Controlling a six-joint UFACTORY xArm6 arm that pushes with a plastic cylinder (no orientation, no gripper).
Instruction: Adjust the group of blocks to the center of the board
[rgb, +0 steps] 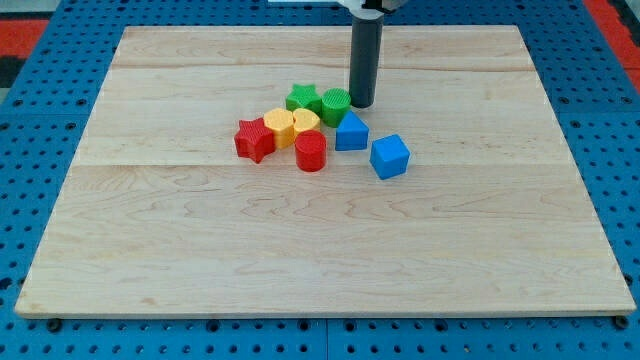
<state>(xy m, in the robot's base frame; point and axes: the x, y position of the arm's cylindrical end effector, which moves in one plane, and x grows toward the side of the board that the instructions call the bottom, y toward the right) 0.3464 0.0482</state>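
My tip (360, 104) rests on the board just right of the green cylinder (335, 104), touching or nearly touching it, and just above the blue triangular block (350, 131). The green star (302, 99) sits left of the green cylinder. Below them lie a yellow hexagonal block (280, 126) and a yellow heart (305, 122). A red star (254, 139) is at the group's left. A red cylinder (311, 151) is below the yellow blocks. A blue cube (389, 156) lies at the group's lower right, slightly apart.
The wooden board (320, 240) lies on a blue perforated table. The group sits a little above the board's middle. The rod's shaft rises to a light grey mount at the view's top.
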